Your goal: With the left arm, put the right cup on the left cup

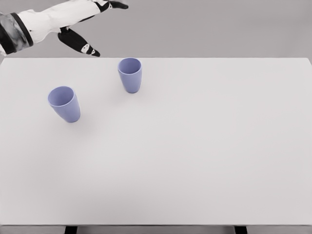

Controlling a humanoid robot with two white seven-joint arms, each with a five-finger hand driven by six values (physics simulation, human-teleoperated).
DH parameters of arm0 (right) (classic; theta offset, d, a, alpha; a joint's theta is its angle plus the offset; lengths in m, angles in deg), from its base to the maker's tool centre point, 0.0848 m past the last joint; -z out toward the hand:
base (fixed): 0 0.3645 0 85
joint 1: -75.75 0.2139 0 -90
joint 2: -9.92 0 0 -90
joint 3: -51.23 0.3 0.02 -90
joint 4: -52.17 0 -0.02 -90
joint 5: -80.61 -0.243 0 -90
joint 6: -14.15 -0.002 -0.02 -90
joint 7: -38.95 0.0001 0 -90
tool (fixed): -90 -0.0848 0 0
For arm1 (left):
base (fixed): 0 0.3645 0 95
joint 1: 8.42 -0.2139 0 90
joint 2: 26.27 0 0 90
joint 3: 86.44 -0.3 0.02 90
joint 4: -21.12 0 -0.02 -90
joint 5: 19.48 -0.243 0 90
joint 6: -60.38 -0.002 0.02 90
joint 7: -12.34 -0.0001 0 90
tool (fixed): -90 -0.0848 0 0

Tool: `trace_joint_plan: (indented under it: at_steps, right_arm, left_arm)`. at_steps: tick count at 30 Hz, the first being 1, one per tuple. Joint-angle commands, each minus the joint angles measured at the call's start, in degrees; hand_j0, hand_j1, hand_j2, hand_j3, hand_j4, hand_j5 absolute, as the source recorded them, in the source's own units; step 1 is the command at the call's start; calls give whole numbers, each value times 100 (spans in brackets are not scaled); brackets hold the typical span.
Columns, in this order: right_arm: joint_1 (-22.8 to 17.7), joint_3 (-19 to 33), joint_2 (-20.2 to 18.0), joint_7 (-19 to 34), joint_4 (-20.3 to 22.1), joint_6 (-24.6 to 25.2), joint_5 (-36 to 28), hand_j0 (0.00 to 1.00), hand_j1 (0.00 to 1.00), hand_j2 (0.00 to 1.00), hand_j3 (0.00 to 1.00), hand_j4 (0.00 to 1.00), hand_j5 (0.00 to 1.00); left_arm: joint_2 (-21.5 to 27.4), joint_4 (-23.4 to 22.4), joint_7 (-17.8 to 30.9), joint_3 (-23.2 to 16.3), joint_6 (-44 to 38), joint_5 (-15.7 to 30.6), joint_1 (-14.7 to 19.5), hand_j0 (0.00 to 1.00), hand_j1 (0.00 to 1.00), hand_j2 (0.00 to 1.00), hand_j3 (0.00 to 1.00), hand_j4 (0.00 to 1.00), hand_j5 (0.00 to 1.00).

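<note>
Right cup (130, 74) stands upright near the far edge of the white surface (195, 156), mouth open to the top. To its left and nearer, well apart from it, the left cup (64, 104) also stands upright. The left hand (80, 29) hangs above the far left corner, its dark fingers (80, 44) spread wide and holding nothing, clear of both cups.

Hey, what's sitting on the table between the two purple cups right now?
Nothing. In the head view, the stretch of white table between the left cup and the right cup is bare. The left hand is up beyond the table's far edge, holding nothing.
</note>
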Motion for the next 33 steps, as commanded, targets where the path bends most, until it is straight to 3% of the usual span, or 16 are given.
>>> trace_joint_plan:
  at_steps: [1,3,4,17,22,29,33]
  right_arm:
    - [0,-5,0,1,0,0,-7,100,100,100,100,100,100]
    - [0,4,0,1,0,0,2,100,100,100,100,100,100]
    - [0,4,0,1,0,0,2,100,100,100,100,100,100]
    - [0,4,0,1,0,0,-7,100,100,100,100,100,100]
    - [0,-5,0,1,0,0,2,100,100,100,100,100,100]
    - [0,4,0,1,0,0,-7,100,100,100,100,100,100]
    - [0,-5,0,1,0,0,2,100,100,100,100,100,100]
  left_arm:
    - [-318,-567,4,-371,-86,-184,61,100,100,100,100,100,100]
    - [-486,-1165,4,-942,-68,-246,562,100,100,100,100,100,100]
    - [-486,-1227,4,-1082,-77,-246,677,100,100,100,100,100,100]
    - [-468,-1474,4,-2753,-24,-158,1336,100,100,100,100,100,100]
    - [-442,-1535,4,-3508,11,360,1881,100,100,100,100,100,100]
    - [-503,-1930,4,-4168,2,439,2321,100,100,100,100,100,100]
    - [-565,-2001,4,-4300,-15,439,2408,100,100,100,100,100,100]
